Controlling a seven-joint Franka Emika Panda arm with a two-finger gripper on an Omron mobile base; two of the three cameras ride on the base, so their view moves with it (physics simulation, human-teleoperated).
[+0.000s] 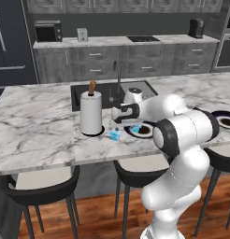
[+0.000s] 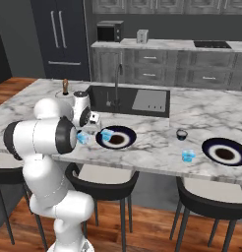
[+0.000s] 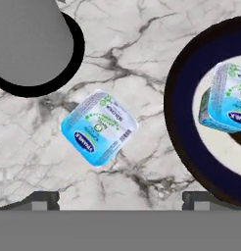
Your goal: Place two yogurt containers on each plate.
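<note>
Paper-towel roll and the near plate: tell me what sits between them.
One yogurt container sits on bare marble between the paper-towel roll and the plate, touching neither. The hand view shows it best; the left base view agrees.

Marble island worktop (image 1: 37, 126) in a dark grey kitchen

A paper-towel roll (image 1: 91, 113) stands upright on its black base, a brown knob on top, just in front of the sunken black sink (image 2: 128, 100) with its tall faucet (image 2: 116, 83). A small dark round cup (image 2: 181, 134) sits on the marble, right of the sink. Black stools (image 1: 39, 187) with pale seats line the near edge over a wood floor (image 1: 96, 219). Along the back counter stand a microwave (image 1: 47, 31), a toaster (image 1: 82, 34), a cooktop (image 1: 142, 38) and a dark appliance (image 1: 196, 28); a tall black fridge (image 2: 64, 37) stands at the left.
</note>
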